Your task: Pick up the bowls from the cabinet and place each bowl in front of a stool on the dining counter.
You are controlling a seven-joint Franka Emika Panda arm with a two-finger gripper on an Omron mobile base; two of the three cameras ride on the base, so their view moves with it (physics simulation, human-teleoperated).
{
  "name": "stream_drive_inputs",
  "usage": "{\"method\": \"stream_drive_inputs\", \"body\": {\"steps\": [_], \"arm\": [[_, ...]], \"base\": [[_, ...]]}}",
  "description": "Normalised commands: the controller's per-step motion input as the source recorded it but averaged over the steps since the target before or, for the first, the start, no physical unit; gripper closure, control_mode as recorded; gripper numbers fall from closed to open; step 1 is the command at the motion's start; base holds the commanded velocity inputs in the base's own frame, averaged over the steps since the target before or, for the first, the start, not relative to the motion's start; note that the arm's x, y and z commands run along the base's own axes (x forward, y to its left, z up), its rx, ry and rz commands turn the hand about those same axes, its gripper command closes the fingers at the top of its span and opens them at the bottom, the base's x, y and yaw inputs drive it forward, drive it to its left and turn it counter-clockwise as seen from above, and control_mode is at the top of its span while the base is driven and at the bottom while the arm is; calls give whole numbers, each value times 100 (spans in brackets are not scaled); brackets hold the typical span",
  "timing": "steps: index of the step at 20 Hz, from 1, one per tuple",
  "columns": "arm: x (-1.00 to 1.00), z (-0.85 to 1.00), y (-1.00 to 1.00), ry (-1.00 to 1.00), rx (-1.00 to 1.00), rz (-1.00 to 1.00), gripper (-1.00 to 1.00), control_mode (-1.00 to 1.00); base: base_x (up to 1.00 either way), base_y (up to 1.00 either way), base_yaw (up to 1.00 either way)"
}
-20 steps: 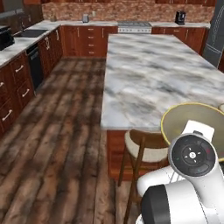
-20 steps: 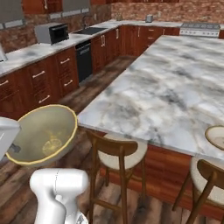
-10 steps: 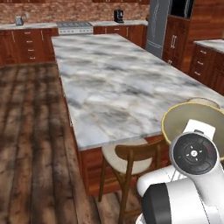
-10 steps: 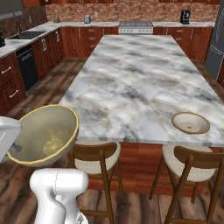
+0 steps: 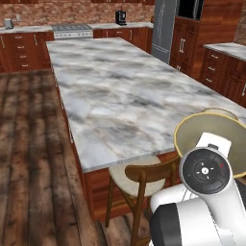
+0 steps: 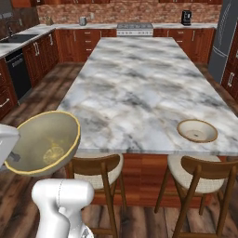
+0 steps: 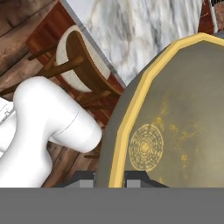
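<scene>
Placement of the second bowl is judged to be the step in hand. At the left of the right base view, the deep grey-olive ceramic bowl with the yellowish rim is carried tilted, clear of the floor and short of the long white-grey veined marble dining counter. In the hand view the gripper is clenched on its rim, one fingertip each side of the wall. Just right of it stands a brown wooden stool with a round cream cushion, with bare marble in front. Further right, the shallow cream bowl is already set before the second stool. The held bowl should be levelled, lifted over the counter edge, centred on the bare spot, and lowered fully before release, lest it tip or slide off.
</scene>
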Motion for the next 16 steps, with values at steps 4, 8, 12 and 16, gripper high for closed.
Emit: {"method": "stream_drive_inputs", "body": {"steps": [4, 8, 12, 16], "arm": [[0, 0, 0, 0, 0, 0, 100, 100], [0, 0, 0, 0, 0, 0, 100, 100], [0, 0, 0, 0, 0, 0, 100, 100], [25, 8, 13, 2, 8, 0, 100, -100]], "base": [[45, 15, 0], [2, 0, 0], [0, 0, 0], [0, 0, 0]]}}
